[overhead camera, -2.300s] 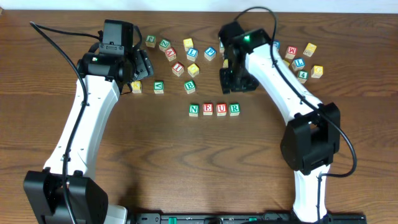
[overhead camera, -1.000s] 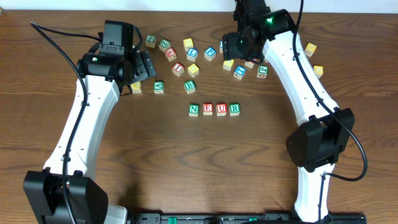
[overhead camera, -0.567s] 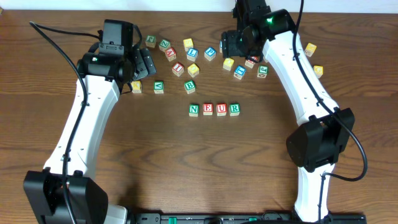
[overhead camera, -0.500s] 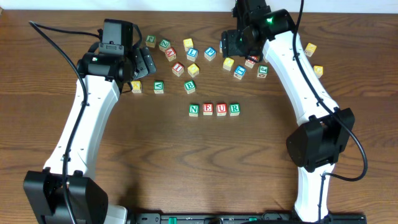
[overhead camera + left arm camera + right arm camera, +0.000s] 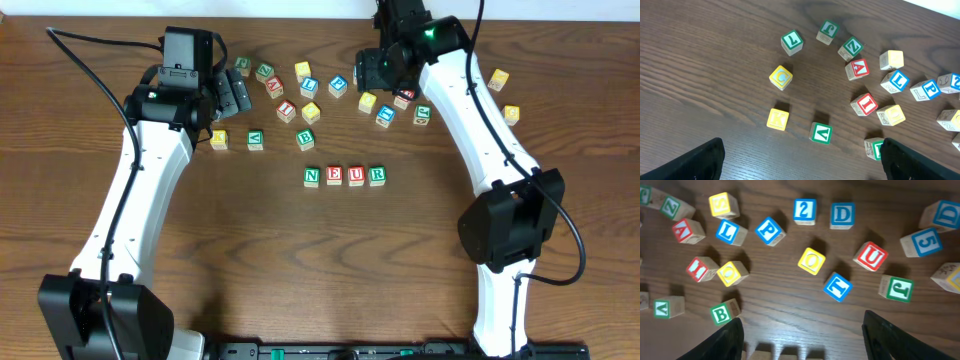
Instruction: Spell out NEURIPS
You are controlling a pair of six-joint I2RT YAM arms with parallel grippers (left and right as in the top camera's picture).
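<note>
Four cubes stand in a row at mid-table: green N (image 5: 312, 176), red E (image 5: 334, 176), red U (image 5: 356, 176), green R (image 5: 377, 176). The red I cube (image 5: 287, 110) (image 5: 701, 268) (image 5: 865, 104), the blue P cube (image 5: 340, 86) (image 5: 770, 230) (image 5: 926, 89) and a yellow S cube (image 5: 722, 205) lie among the loose cubes behind the row. My right gripper (image 5: 377, 70) (image 5: 807, 340) hovers open over those cubes, holding nothing. Above the left part of the scatter, my left gripper (image 5: 234, 95) (image 5: 800, 165) is wide open and empty.
Loose cubes lie under the right gripper: blue 2 (image 5: 805, 211), blue D (image 5: 842, 215), yellow O (image 5: 811, 260), a second red U (image 5: 871, 256), blue T (image 5: 837, 286), green J (image 5: 896, 288). Green V (image 5: 820, 132) and yellow K (image 5: 777, 119) lie under the left one.
The right arm has swung from just behind the row to the back of the table, over the loose cubes. The left gripper has edged slightly backward. The row is unchanged.
</note>
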